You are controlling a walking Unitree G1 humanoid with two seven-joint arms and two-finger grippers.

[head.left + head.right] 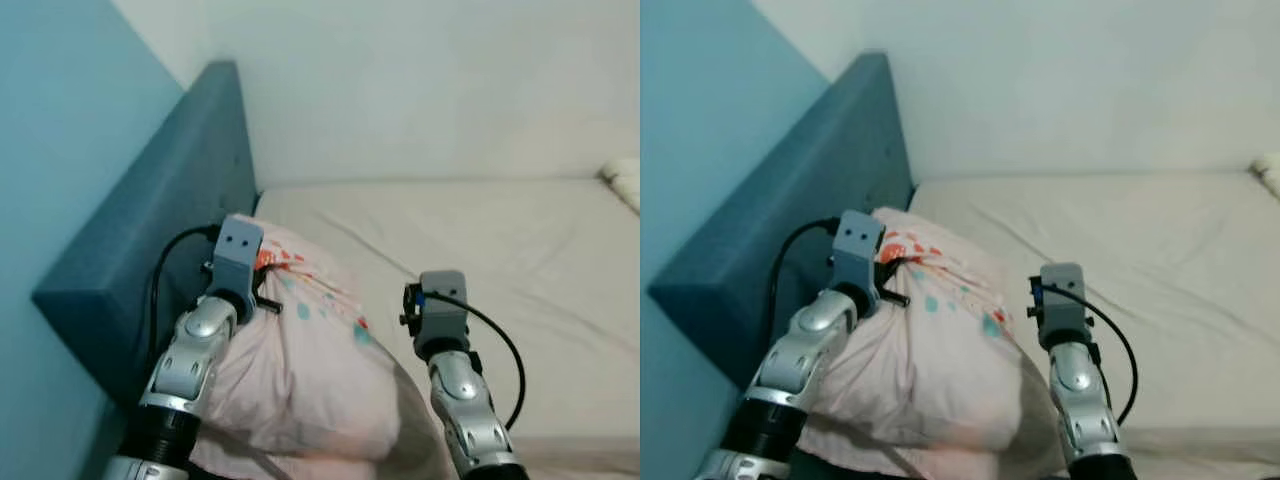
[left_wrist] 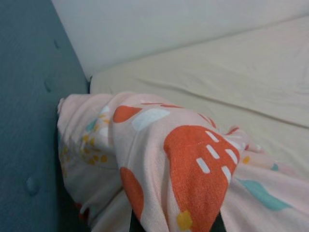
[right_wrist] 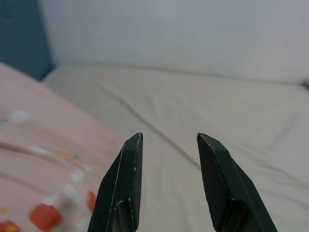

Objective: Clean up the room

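a pink pillow (image 1: 300, 370) with orange and teal shapes lies at the head end of the bed (image 1: 520, 270), its far corner pressed against the blue headboard (image 1: 160, 230) at about ten o'clock in the head views. the left gripper (image 1: 262, 290) sits on the pillow's upper edge beside the headboard; in the left wrist view the cloth (image 2: 193, 164) bunches up between the fingers (they show on either side of it), but whether they are clamped on the fabric cannot be told. the right gripper (image 3: 169, 164) hovers at about five o'clock, just past the pillow's right edge and above the sheet, its two black fingers (image 3: 128, 179) apart with nothing between them.

the open room lies toward one to three o'clock: a wide stretch of cream sheet (image 1: 1140, 250) with a few long creases, running to the white wall (image 1: 420, 80) at twelve o'clock. the headboard is a thick padded slab with tufted buttons, meeting the wall in the corner at about eleven o'clock, and a pale blue wall (image 1: 50, 120) stands behind it at nine o'clock. at three o'clock, on the far edge of the bed, a bit of something white and fluffy (image 1: 625, 180) pokes in; what it is cannot be told.
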